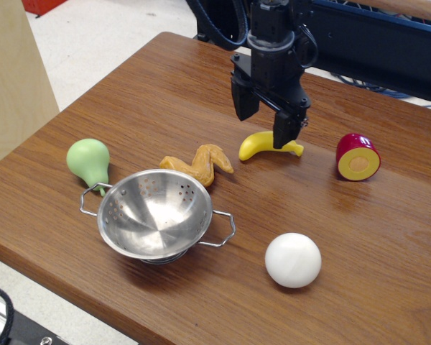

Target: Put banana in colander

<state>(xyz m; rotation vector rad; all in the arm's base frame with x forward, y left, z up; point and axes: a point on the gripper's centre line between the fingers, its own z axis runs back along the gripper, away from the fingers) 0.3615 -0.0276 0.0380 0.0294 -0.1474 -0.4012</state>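
Observation:
The yellow banana [254, 146] lies on the wooden table, right of centre. My gripper [262, 131] hangs directly over it, open, turned at an angle. One finger [243, 104] is behind the banana and the other finger [284, 134] is in front of its right part, low near the table. The jaws straddle the banana without closing on it. The shiny steel colander [156, 213] stands empty at the front left, well apart from the gripper.
A tan chicken-wing toy [200, 164] lies between banana and colander. A green pear [87, 161] touches the colander's left handle. A white ball [293, 260] sits front right and a red halved fruit [358, 157] far right. A wooden panel [14, 72] stands left.

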